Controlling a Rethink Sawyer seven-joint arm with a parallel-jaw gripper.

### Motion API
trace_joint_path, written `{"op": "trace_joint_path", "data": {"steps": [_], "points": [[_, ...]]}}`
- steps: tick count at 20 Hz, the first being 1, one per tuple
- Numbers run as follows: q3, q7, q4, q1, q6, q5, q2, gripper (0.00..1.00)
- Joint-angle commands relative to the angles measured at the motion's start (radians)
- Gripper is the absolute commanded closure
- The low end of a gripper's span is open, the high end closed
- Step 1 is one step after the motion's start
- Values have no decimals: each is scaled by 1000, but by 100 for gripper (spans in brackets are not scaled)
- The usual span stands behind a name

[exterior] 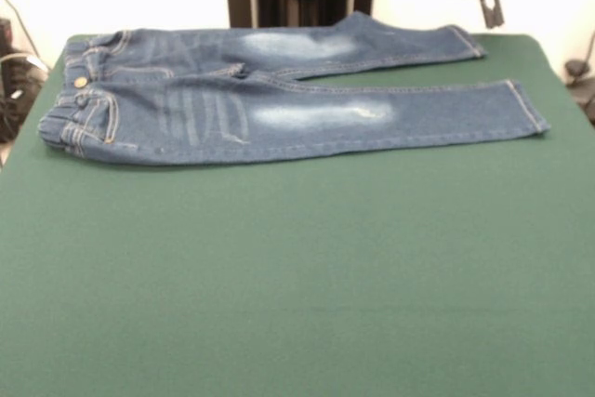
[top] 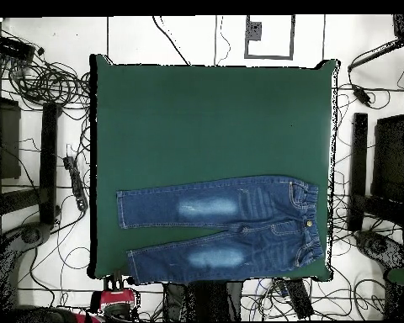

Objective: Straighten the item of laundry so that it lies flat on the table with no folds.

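One pair of jeans [exterior: 288, 99] lies spread out on the table [exterior: 297, 276], both legs straight and slightly parted, with pale thigh patches and the brass button [exterior: 81, 82] facing up. From the front the waistband sits at nine o'clock and the hems point to three; the whole garment lies toward twelve o'clock on the green top. Up at one o'clock, off the cloth, hangs the gripper [exterior: 490, 8] under its red body; whether its tips are apart or together I cannot tell.
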Motion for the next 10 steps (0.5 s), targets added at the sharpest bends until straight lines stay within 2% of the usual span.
{"op": "trace_joint_path", "data": {"steps": [1,10], "points": [[81,161,239,32,317,-8,167,100],[30,157,232,12,312,-92,188,100]]}}
